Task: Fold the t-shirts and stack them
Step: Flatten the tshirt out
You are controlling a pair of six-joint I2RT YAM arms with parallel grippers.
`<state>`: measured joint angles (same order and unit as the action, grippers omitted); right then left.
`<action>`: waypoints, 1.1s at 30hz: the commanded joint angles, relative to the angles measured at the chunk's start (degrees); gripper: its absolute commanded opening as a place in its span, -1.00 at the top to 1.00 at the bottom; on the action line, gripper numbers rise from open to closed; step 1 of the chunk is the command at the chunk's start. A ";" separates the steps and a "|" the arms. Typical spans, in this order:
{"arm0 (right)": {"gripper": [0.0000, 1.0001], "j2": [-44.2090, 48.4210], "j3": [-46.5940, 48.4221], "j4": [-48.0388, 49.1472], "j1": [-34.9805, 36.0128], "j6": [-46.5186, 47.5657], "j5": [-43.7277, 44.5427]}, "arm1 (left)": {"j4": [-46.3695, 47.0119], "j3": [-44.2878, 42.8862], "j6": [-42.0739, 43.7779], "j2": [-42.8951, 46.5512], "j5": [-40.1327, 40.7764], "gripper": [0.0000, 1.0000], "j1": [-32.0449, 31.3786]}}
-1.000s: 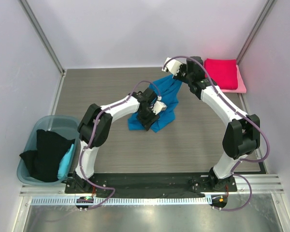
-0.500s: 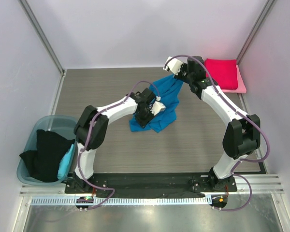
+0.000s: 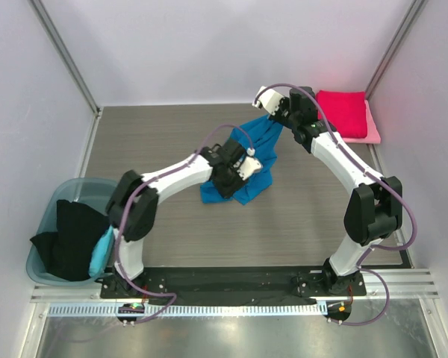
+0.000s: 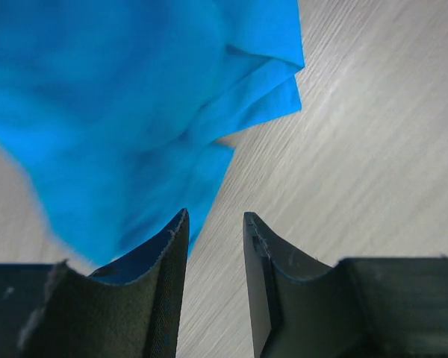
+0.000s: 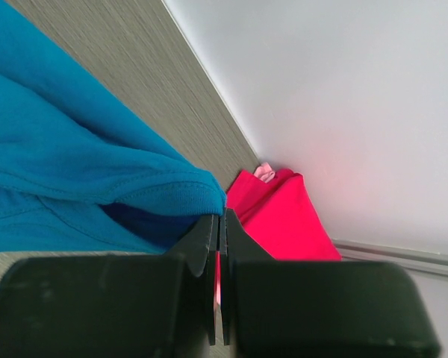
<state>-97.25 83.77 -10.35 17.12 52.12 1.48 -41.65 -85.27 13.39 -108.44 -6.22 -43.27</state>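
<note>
1. Nearest me on the left, the tub point(image 3: 89, 186) has the black shirt point(image 3: 71, 239) flopped over its rim, not folded yet.
2. Mid-table, my left gripper point(image 4: 215, 276) is parted, with only bare table point(image 4: 358, 149) showing in the gap, so it's holding nothing. It hangs right at the low edge of the blue shirt point(image 4: 134, 97), with cloth just beside one finger.
3. The blue shirt is bunched in the middle of the table. Its low end lies on the wood and its far end is lifted.
4. Further out, my right gripper point(image 5: 220, 224) is clamped tight on a hemmed corner of it, holding that end up.
5. Handling guess: it's super light and floppy, so it'll sag and crease wherever it isn't held. It doesn't look slippery or fragile. I'd pinch a stitched hem or corner on the low end, one layer only, so both grips can stretch it flat.
6. In the far right corner, the red shirt point(image 3: 342, 112) sits folded on top of the pink shirt point(image 3: 373, 133). That's the stack.
</note>
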 commanded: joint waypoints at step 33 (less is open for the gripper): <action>0.98 1.19 2.19 2.35 -1.57 -2.46 0.98 | 0.43 -6.75 -1.87 -12.42 7.10 0.99 -3.05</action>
<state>-97.51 83.79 -10.35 15.73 50.61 1.83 -40.42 -93.30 11.22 -122.50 1.93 -46.37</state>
